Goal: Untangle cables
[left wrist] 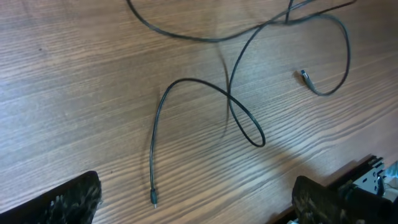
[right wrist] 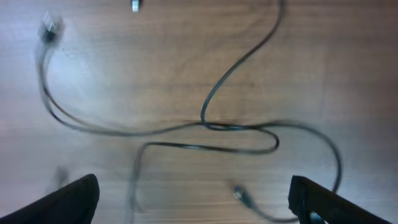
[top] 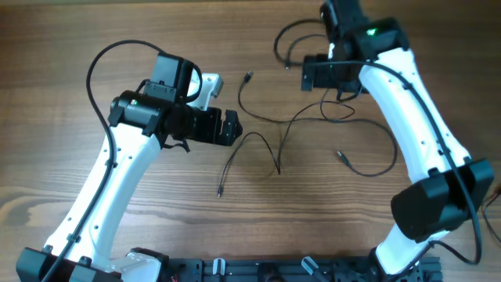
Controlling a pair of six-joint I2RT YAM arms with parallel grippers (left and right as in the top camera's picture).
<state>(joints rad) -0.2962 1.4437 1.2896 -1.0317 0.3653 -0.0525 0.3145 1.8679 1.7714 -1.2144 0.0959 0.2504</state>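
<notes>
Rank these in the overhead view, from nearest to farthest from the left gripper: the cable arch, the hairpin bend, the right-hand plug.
From the left gripper:
1. The cable arch, just beside the jaws.
2. The hairpin bend, lower down, near the centre.
3. The right-hand plug, far over on the right side.

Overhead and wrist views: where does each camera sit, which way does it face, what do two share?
Overhead: above the table, looking straight down; left arm, right arm and cables show.
Left wrist: on the left arm, facing down at a cable loop; own fingertips at bottom corners.
Right wrist: likewise on the right arm, blurred; fingertips at bottom corners.
Shared: overhead and left wrist both show that loop.
</notes>
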